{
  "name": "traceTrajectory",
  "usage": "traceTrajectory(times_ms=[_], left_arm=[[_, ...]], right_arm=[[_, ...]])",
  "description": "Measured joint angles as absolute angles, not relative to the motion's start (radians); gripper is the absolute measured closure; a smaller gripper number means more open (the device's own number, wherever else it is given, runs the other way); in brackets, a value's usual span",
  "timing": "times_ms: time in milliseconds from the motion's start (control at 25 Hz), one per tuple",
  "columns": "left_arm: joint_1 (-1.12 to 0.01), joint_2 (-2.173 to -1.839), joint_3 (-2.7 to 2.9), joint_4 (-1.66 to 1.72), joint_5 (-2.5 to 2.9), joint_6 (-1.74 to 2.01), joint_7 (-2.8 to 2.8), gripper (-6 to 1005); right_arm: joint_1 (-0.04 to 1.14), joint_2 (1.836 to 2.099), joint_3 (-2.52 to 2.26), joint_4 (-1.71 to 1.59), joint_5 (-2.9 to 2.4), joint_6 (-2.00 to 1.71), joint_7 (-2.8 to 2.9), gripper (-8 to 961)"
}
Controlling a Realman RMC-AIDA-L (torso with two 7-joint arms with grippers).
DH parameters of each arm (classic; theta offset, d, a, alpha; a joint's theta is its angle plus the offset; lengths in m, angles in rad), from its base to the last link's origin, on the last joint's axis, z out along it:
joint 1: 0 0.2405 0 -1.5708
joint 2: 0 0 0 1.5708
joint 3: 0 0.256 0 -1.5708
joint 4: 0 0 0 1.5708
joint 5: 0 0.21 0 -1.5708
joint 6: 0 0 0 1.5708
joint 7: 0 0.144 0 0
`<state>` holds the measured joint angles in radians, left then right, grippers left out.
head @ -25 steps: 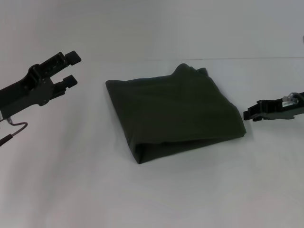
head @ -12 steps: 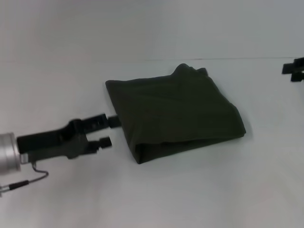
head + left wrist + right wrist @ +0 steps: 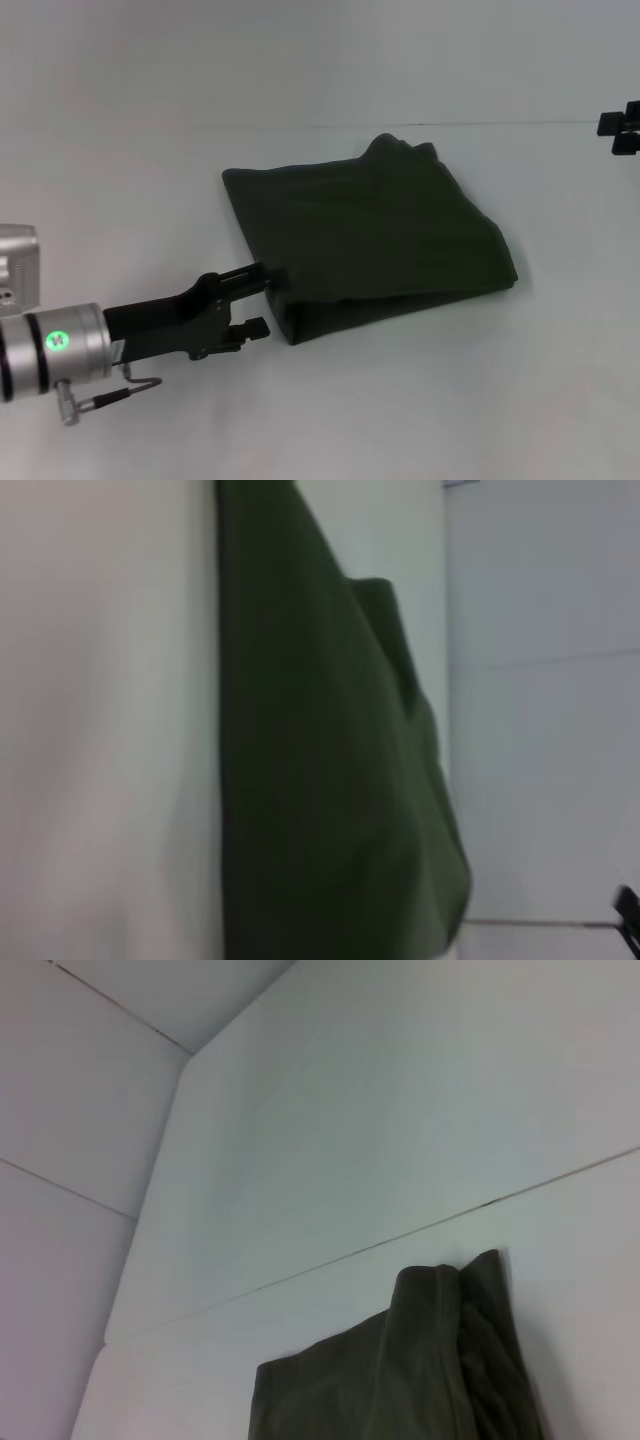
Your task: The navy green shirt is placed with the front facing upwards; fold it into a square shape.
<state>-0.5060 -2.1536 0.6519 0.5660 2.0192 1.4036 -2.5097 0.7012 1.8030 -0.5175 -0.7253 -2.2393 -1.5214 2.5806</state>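
Left gripper (image 3: pixel 258 298), fingers apart, sitting lower left at navy green shirt (image 3: pixel 370 235) near corner; right gripper (image 3: pixel 622 130) idling upper right, fingers unclear; advise pinching all layers, squaring edge.

Left tool (image 3: pixel 262 298) dropped to shirt (image 3: pixel 370 235) near corner, still hovering above it.

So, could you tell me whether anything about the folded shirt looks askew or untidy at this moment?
Slightly. The navy green shirt is folded but sits rotated on the table, and a bunched bump sticks out at its far corner. The left hand is open at its near-left corner; the right hand is off at the far right edge.
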Motion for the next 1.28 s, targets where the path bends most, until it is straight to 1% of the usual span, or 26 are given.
traceTrajectory(times_ms=[440,680,1280], left_arm=[[-0.590,-2.139,0.754,0.503,2.046,1.224,-2.608,79],[-0.631,-2.124,0.763,0.432,2.077,1.178,-2.615,79],[-0.637,-2.134,0.739,0.420,2.065,1.138,-2.602,78]], right_arm=[[0.697,1.803,-0.518,-0.726,-2.238,-1.529,2.572,519],[0.696,1.801,-0.518,-0.726,-2.239,-1.529,2.571,519],[0.687,1.799,-0.506,-0.726,-2.237,-1.527,2.571,519]])
